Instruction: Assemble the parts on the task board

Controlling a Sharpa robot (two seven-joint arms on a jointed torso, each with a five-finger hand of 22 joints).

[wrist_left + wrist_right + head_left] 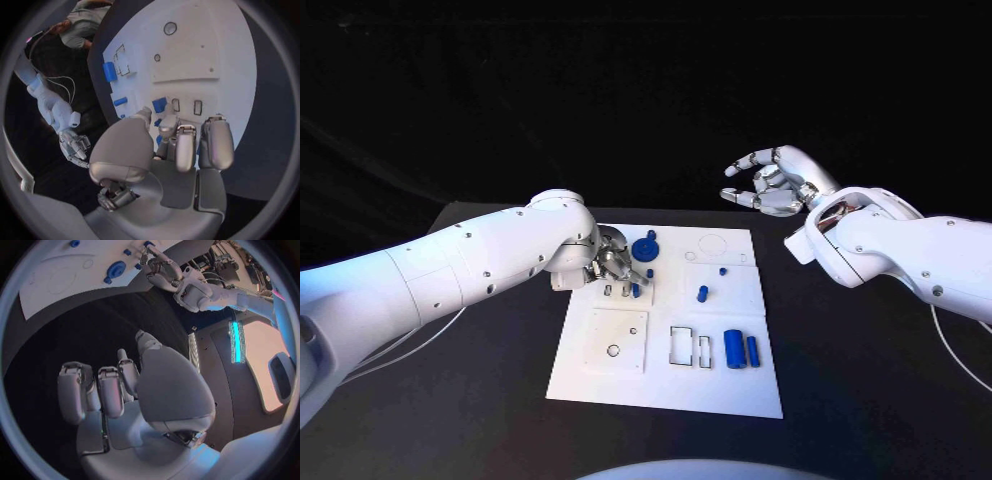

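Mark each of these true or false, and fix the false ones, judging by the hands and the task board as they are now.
1. The left hand is down at the task board. True.
2. The right hand holds a blue part. False: it holds nothing and hovers off the board, above the black table.
3. Two long blue parts lie side by side on the board. True.
4. The round blue part sits beside the right hand. False: it sits by the left hand's fingers.
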